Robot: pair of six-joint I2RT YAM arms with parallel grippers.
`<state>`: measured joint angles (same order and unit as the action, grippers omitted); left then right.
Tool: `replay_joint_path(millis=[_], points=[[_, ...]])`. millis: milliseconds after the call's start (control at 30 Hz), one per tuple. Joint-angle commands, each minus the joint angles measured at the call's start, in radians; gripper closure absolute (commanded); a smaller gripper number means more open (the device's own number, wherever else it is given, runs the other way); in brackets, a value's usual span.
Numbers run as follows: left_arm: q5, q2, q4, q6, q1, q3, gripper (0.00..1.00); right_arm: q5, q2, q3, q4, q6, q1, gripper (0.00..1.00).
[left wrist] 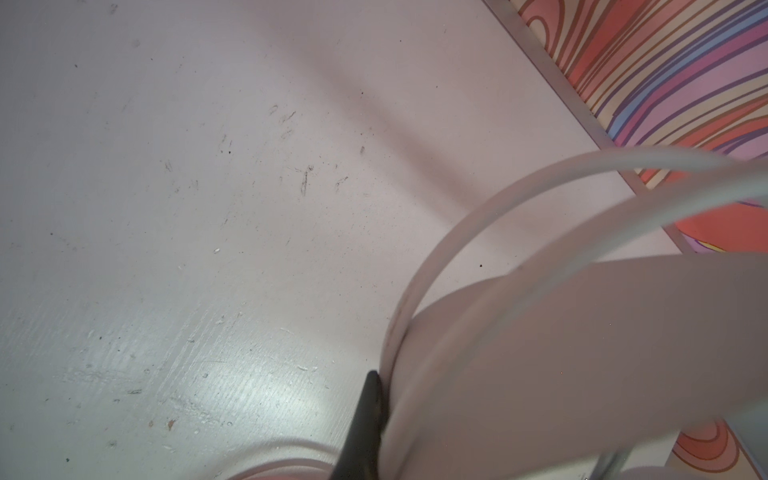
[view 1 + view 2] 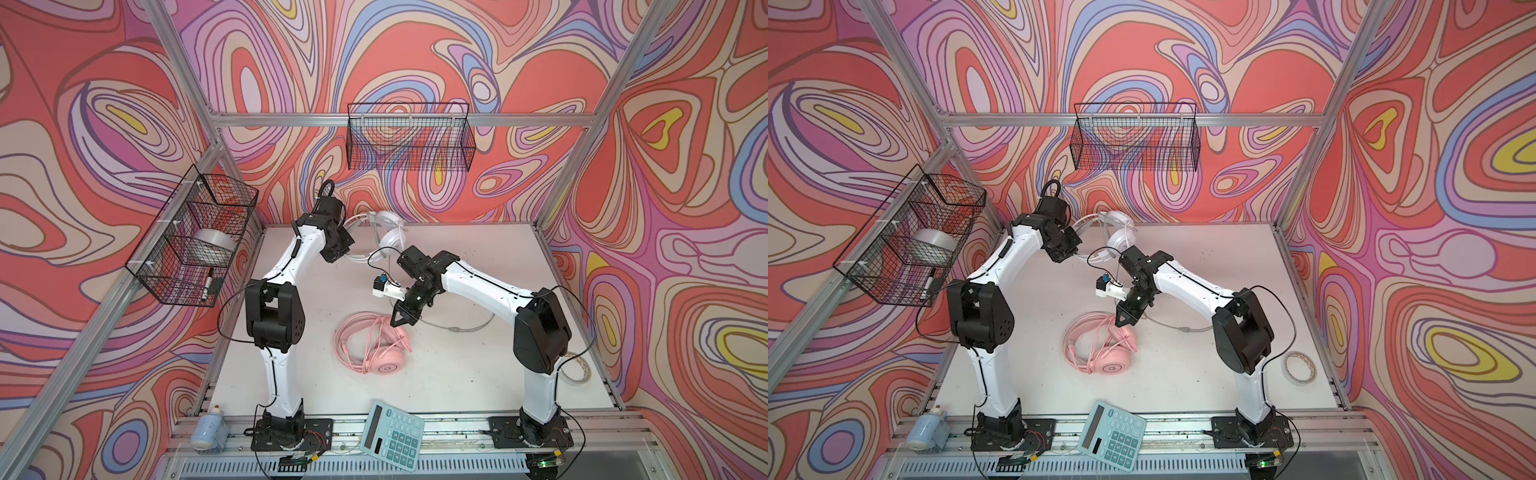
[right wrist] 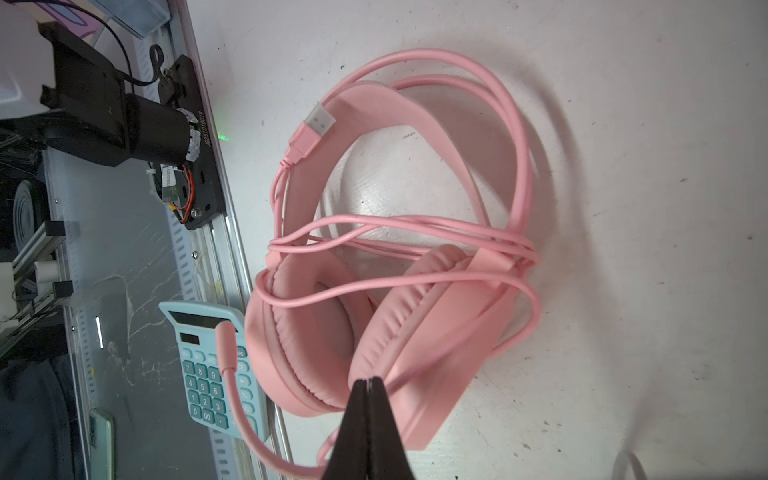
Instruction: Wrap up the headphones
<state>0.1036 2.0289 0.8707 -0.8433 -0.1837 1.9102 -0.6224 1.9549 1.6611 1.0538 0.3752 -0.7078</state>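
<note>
The left tool had its jaws together on the thin band of the white headphones at the back of the worktop. I'd judge it was pinning that headset so its grey cable, trailing loose under the right arm, could be wound. The right tool was shut on nothing, poised just above the pink headphones mid-worktop. That pair looked done, with the pink cable running round band and cups.

The right wrist view gave what both top views could not: closed fingertips with no cord between them, the USB plug lying on the pink headband, and loops crossing the cups. The left wrist view alone showed one dark finger pressed against the white band, its partner hidden. Only the top views showed the grey cable's run across the worktop.
</note>
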Motion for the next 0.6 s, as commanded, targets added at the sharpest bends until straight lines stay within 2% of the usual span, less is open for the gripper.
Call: replay_joint_path(millis=[0,267,567], points=[[0.006,-0.035,-0.059,-0.047,0.003,0.015,1.0,-0.058,-0.005,0.043,0.023,0.014,-0.019,1.0],[-0.073,0.012,-0.02,-0.024,0.003,0.019,1.0,-0.086,-0.033,0.129,0.07,0.045,-0.019,1.0],[-0.156,0.065,0.051,0.025,-0.008,0.047,1.0,-0.022,0.022,0.312,0.158,0.091,-0.019,1.0]])
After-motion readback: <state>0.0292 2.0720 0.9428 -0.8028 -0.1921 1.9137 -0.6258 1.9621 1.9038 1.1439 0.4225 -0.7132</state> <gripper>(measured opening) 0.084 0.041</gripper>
